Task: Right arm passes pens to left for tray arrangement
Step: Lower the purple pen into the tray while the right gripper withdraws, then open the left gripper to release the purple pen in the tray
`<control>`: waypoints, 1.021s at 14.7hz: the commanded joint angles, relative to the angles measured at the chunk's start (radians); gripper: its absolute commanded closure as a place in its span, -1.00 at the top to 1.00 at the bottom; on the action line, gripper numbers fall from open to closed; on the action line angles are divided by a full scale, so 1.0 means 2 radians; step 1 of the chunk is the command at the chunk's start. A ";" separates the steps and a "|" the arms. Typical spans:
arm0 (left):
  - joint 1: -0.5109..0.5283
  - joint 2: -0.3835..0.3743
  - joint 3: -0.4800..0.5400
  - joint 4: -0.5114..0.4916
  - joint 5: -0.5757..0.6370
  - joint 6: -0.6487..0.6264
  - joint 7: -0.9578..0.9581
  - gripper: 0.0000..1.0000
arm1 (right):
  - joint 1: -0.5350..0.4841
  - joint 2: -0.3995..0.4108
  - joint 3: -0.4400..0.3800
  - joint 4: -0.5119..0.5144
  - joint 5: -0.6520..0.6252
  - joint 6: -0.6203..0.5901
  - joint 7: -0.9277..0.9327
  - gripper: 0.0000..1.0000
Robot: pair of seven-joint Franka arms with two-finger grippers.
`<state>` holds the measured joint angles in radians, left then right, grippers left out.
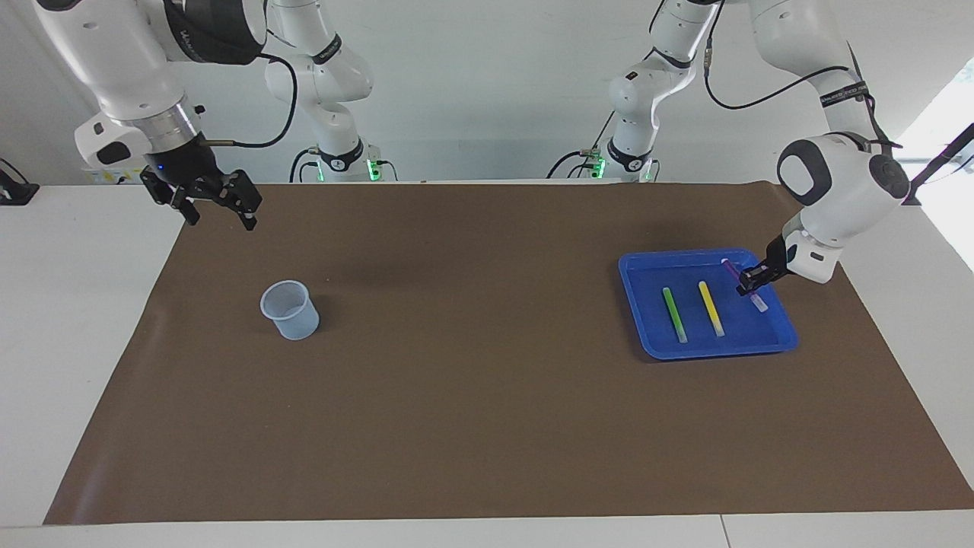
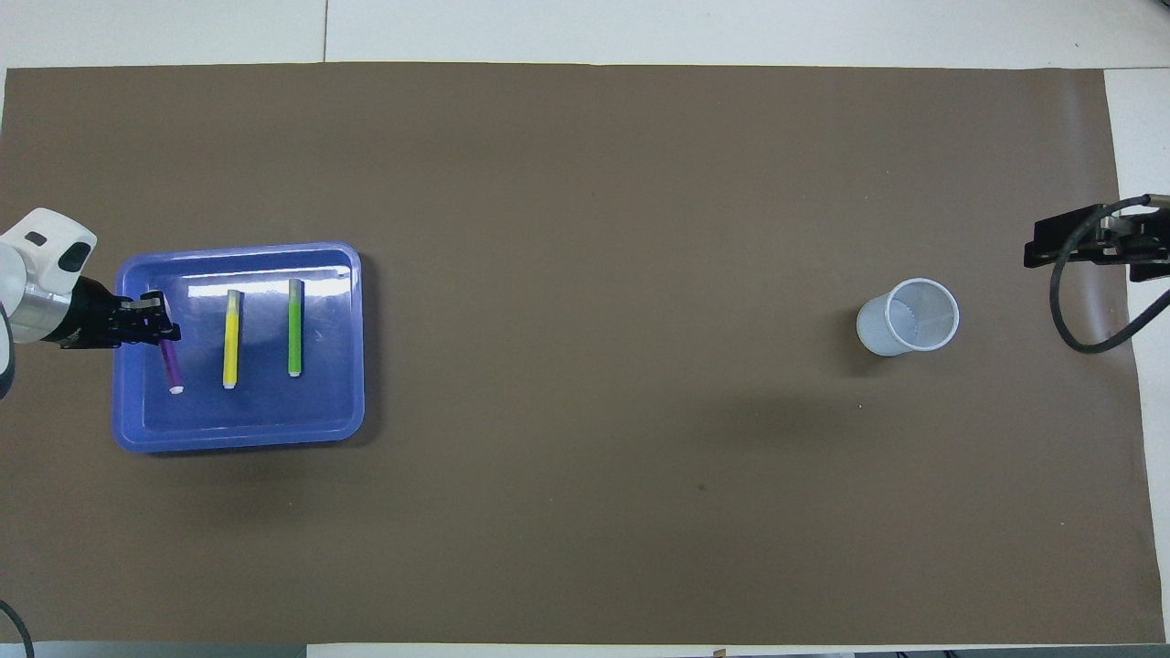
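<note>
The blue tray (image 1: 647, 304) (image 2: 320, 402) lies toward the left arm's end of the table. In it the green pen (image 1: 674, 314) (image 2: 294, 327) and the yellow pen (image 1: 711, 308) (image 2: 231, 340) lie side by side. My left gripper (image 1: 749, 285) (image 2: 157, 322) is shut on the purple pen (image 1: 730, 268) (image 2: 171, 364), held above the tray beside the yellow one and roughly parallel to it. My right gripper (image 1: 221, 217) (image 2: 1092, 249) hangs open and empty above the mat's edge at the right arm's end, where that arm is moving.
A translucent bluish cup (image 1: 290, 310) (image 2: 908, 316) stands upright on the brown mat (image 1: 472, 396) toward the right arm's end, with nothing visible in it. Two smaller white arms (image 1: 335, 84) stand at the robots' edge of the table.
</note>
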<state>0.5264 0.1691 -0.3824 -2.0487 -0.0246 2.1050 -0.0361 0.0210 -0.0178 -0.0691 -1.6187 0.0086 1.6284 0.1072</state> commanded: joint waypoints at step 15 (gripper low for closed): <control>0.001 0.043 -0.003 -0.019 0.077 0.050 0.030 1.00 | -0.004 0.001 0.045 0.007 -0.010 -0.032 0.006 1.00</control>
<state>0.5262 0.2653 -0.3892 -2.0624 0.1073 2.1763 0.0169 0.0215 -0.0122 0.0078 -1.5976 0.0077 1.5739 0.1089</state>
